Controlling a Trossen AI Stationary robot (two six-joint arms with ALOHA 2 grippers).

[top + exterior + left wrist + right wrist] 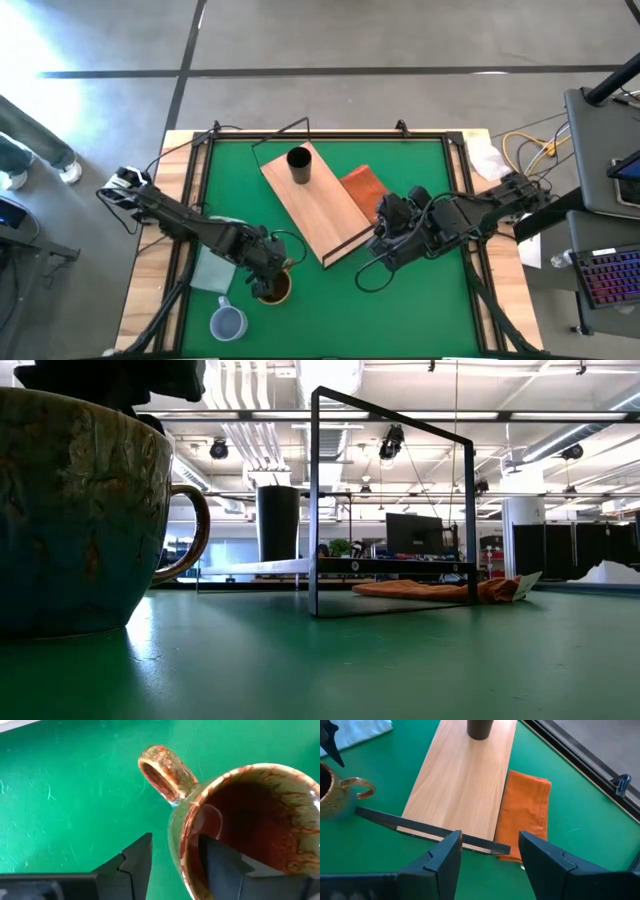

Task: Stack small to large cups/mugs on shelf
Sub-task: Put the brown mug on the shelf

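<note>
Green table [330, 290] — left gripper's [175, 857] parted fingers straddle the brown mug's [250, 820] rim, one inside, one outside.

Three cups — black [298, 165], brown [273, 288], blue-grey [229, 322] — one shelf [318, 205].

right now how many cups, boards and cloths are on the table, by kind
cups: 3, the black cup on the shelf, the brown mug, the blue-grey cup
boards: 1, the shelf
cloths: 2, the orange cloth, the pale cloth
total: 6
</note>
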